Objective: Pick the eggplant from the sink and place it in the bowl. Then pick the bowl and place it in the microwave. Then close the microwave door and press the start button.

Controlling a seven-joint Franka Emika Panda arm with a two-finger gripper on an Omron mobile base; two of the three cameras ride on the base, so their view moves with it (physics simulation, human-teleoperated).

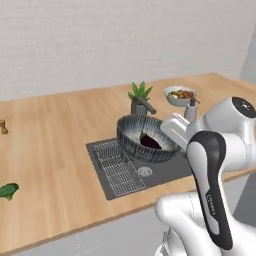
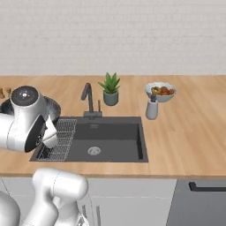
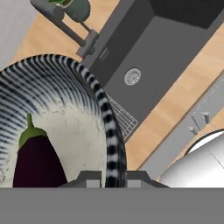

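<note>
**Q:** what's the hand doing right now?

**Me:** From my seat, the gripper [image 3: 107, 177] is clamped on the rim of the bowl [image 1: 146, 138], jaws pinched narrow, one tip either side of the wall. The eggplant [image 3: 35, 159] lies inside it on the pale floor, green cap showing.

**Q:** and beyond that?

**Me:** The bowl hangs over the sink [image 1: 165, 172], above the wire rack [image 1: 118, 168]. Farther back are the faucet [image 2: 88, 99], a potted plant [image 2: 110, 88] and a small bowl of food [image 2: 160, 91].
</note>
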